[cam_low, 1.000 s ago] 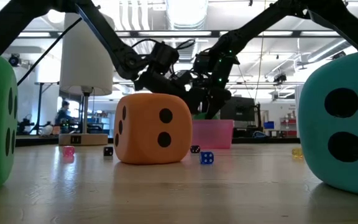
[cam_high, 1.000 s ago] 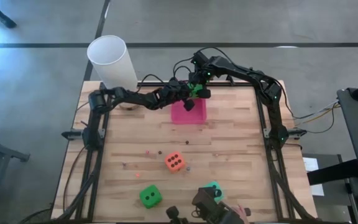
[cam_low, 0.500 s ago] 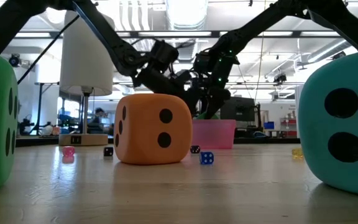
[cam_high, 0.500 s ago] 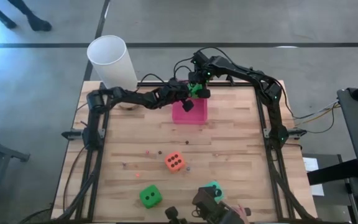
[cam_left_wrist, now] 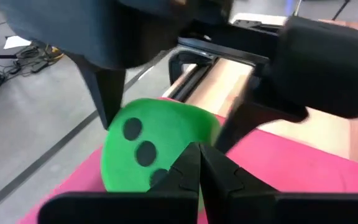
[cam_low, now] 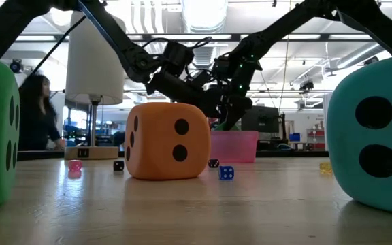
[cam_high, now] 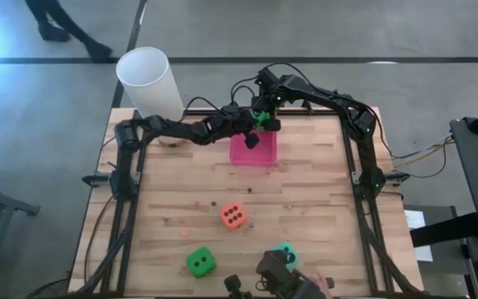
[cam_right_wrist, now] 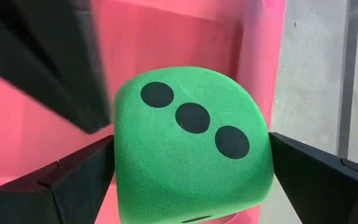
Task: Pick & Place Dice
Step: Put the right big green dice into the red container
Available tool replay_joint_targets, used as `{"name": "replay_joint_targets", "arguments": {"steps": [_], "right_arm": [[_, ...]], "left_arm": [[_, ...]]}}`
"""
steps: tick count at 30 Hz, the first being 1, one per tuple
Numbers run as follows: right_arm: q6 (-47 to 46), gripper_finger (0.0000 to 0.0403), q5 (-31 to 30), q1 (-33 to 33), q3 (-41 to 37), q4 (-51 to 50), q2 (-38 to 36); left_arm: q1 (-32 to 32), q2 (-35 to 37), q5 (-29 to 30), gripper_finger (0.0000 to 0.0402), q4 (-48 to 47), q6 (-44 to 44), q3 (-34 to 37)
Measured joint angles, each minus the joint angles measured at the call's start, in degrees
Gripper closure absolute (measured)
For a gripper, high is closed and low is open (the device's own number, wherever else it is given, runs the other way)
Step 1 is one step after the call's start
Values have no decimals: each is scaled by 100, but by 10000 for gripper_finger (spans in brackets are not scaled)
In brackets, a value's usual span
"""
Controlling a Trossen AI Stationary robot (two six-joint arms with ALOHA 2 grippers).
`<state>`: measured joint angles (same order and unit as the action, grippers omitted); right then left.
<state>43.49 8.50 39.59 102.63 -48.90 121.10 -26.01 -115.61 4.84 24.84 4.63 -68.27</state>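
Note:
My right gripper (cam_right_wrist: 191, 158) holds a bright green die (cam_right_wrist: 191, 143) over the far part of the pink box (cam_high: 256, 154). My left gripper (cam_left_wrist: 197, 155) is shut and reaches over the box (cam_right_wrist: 166, 37) from the table's left, its tips right at that die (cam_left_wrist: 148, 149). An orange-red die (cam_high: 232, 216), a second green die (cam_high: 200, 262) and a teal die (cam_high: 285, 249) rest on the wood in the table's near half. My right gripper pinches two opposite sides of the green die (cam_right_wrist: 120, 155) between its two fingers. The fingers (cam_right_wrist: 79, 180) slant down from the far side. The die is held up over the pink box, its three-pip face toward the wrist. My left gripper's shut tips stand against the die's side (cam_left_wrist: 166, 177); whether they touch it I cannot tell.
A tall white cylinder (cam_high: 149, 81) stands at the far left corner. Tiny dice (cam_low: 226, 173) lie scattered mid-table. A dark device (cam_high: 276, 278) sits at the near edge. A person (cam_low: 39, 112) walks beyond the far side.
Both arms have kept still, with the green die in the same place. A person has walked along the floor beyond the table's far edge.

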Motion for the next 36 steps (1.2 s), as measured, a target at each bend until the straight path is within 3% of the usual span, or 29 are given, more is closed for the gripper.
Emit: {"name": "replay_joint_targets", "arguments": {"steps": [6,26,36], "right_arm": [[9,3,345,2,0,0,0],[153,3,357,-146,0,30,-109],[154,3,356,-149,0,-18,-122]], "left_arm": [[-26,0,0,396,-37,10,2],[-155,0,94,396,-1061,47,4],[-174,61,113,396,-1101,116,2]]}}
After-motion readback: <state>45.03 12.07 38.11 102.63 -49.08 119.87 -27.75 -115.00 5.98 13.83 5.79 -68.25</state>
